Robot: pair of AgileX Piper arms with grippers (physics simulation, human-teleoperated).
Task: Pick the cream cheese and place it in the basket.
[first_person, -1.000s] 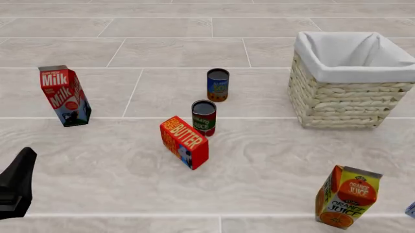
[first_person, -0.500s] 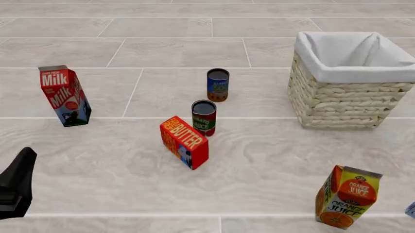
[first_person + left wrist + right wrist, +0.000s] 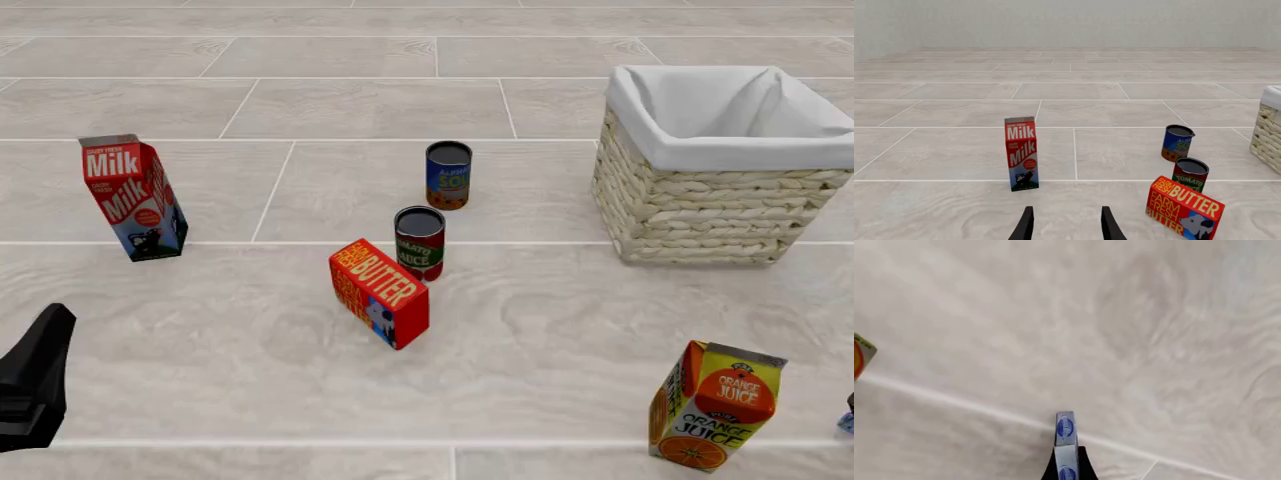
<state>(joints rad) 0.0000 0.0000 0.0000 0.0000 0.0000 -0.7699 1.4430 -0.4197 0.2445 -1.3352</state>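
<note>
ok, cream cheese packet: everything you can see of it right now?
The cream cheese shows in the right wrist view as a thin, pale lavender-white packet seen edge-on, with blue oval logos on it. It stands between the dark fingers of the right tool, which look closed on its lower part, above pale tiled floor. In the front view only a sliver of it shows at the right edge, beside the orange juice carton.

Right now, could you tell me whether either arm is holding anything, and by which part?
The right gripper holds the cream cheese by its near end, fingers on its flat sides. The left gripper is open and holds nothing.
</note>
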